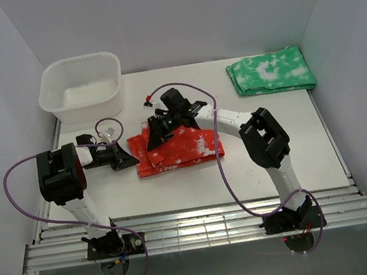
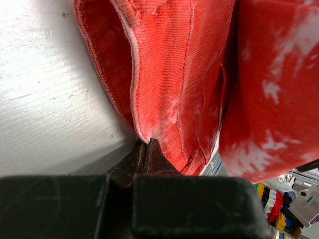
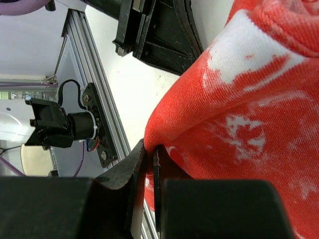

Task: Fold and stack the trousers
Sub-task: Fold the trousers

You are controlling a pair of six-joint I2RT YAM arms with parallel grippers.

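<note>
The red-orange trousers (image 1: pixel 188 149) with white blotches lie folded in a bundle in the middle of the table. My left gripper (image 1: pixel 134 160) is at the bundle's left edge. In the left wrist view it (image 2: pixel 145 144) is shut on a stitched edge of the trousers (image 2: pixel 169 74). My right gripper (image 1: pixel 156 133) reaches over the bundle's back left corner. The right wrist view shows this gripper (image 3: pixel 150 152) shut on a rounded fold of the trousers (image 3: pixel 239 114), lifted a little off the table.
A white plastic basin (image 1: pixel 82 87) stands at the back left. A folded green cloth (image 1: pixel 271 72) with white blotches lies at the back right. The slatted metal rail (image 1: pixel 203 232) runs along the near edge, by the arm bases.
</note>
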